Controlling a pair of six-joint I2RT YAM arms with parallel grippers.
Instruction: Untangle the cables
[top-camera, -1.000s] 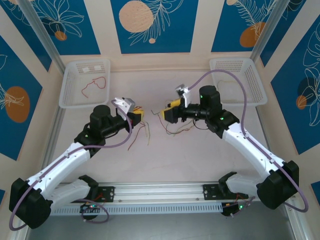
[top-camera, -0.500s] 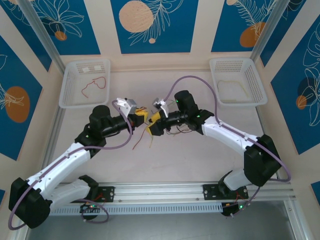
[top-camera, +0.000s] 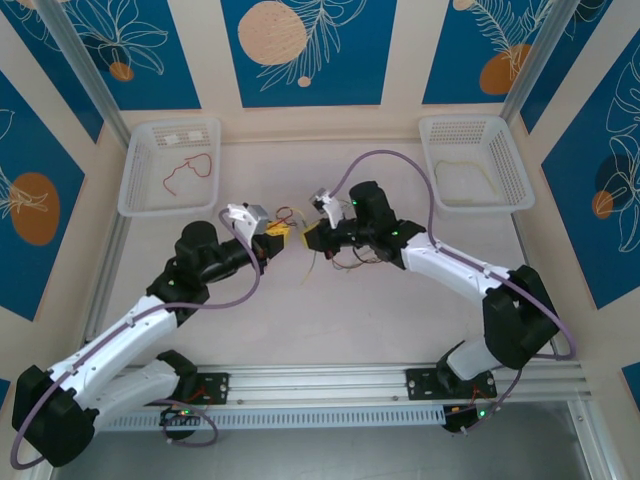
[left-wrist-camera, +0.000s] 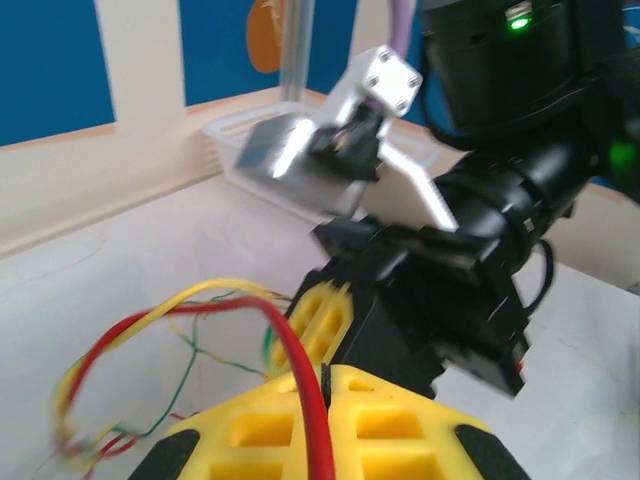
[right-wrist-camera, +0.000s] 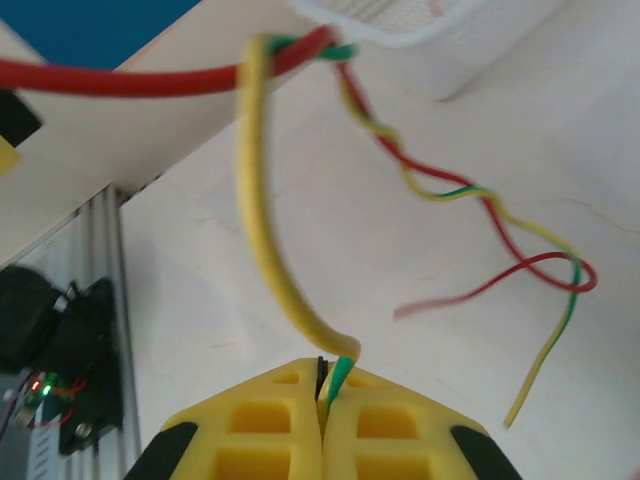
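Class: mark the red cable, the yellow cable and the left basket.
red cable (left-wrist-camera: 310, 400), left wrist view, lower stretch
yellow cable (right-wrist-camera: 251, 170), right wrist view, its arc
left basket (top-camera: 145, 160), top view, red wire on floor

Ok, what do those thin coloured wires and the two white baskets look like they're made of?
Wires: probably plastic-insulated; smooth, slightly glossy red, yellow and green sheaths that bend in soft loops. Left basket and right basket: apparently moulded white plastic, matte, with slotted lattice walls.

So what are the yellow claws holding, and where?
Left gripper pinches the red cable at the near end of its loop. Right gripper pinches the yellow cable and green cable together, ends hidden.
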